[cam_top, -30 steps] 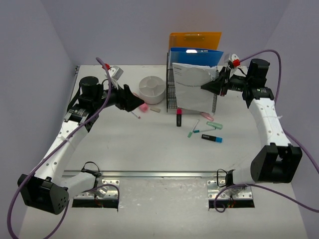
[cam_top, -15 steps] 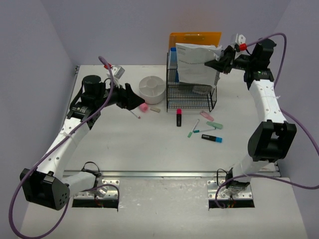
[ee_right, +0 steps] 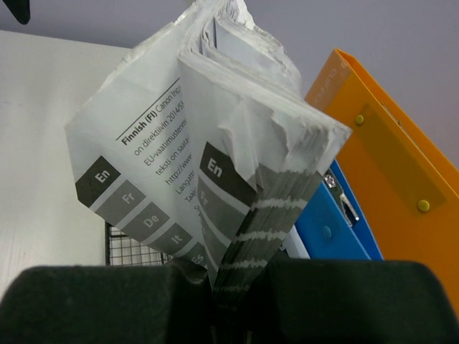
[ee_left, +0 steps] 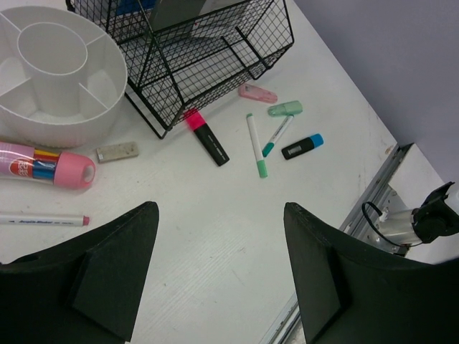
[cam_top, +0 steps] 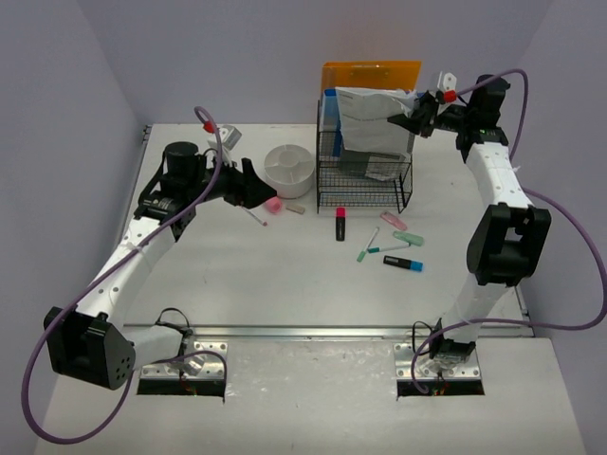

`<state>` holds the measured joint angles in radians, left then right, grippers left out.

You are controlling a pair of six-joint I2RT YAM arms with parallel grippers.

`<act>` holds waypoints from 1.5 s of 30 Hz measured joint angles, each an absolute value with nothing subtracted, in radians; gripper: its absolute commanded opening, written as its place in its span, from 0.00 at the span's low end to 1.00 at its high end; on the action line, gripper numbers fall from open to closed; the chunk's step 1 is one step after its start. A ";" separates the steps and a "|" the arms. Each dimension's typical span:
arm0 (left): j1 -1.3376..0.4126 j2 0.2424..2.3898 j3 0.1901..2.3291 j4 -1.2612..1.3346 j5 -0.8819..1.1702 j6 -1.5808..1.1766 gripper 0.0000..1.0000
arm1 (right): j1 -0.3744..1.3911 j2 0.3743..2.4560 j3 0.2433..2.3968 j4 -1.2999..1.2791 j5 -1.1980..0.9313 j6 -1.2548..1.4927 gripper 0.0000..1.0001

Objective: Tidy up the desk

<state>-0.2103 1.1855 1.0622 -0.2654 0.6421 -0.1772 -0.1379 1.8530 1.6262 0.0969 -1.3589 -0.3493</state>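
The desk (cam_top: 285, 275) is a white tabletop with a silver rail (cam_top: 303, 332) along its near edge. My right gripper (cam_top: 410, 121) is shut on the spine corner of a thick white booklet (cam_top: 372, 118), which hangs over the black wire basket (cam_top: 360, 185). The right wrist view shows the booklet (ee_right: 186, 165) fanning open above the closed jaws of that gripper (ee_right: 233, 287). My left gripper (cam_top: 258, 190) is open and empty, above the desk beside a pink pen case (cam_top: 273, 204). In the left wrist view that gripper (ee_left: 221, 269) hovers over bare desk.
An orange folder (cam_top: 370, 74) and a blue folder (cam_top: 328, 109) stand in the back of the basket. A white round organizer (cam_top: 289, 169) sits left of it, with a small eraser (cam_top: 295, 209) nearby. A black-pink highlighter (cam_top: 340, 224) and several markers (cam_top: 389, 248) lie in front of the basket.
My right arm has moved the booklet from in front of the basket back over its top. The left arm has shifted only slightly.
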 measured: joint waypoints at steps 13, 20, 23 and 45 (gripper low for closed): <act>-0.208 1.199 1.048 -0.265 0.641 -0.180 0.68 | -0.137 1.918 1.582 0.201 -1.320 -0.417 0.36; -0.201 1.208 1.047 -0.263 0.641 -0.186 0.68 | -0.136 1.932 1.509 0.389 -1.308 -0.281 0.56; -0.198 1.210 1.046 -0.263 0.641 -0.189 0.68 | -0.136 1.932 1.480 0.482 -1.299 -0.208 0.71; -0.188 1.149 0.986 -0.255 0.648 -0.208 0.68 | 0.016 1.852 1.674 -0.092 -1.121 -0.584 0.66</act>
<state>-0.1883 1.1487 0.9859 -0.2550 0.6476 -0.2079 0.0164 1.8518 1.6737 -0.0923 -1.1213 -0.5841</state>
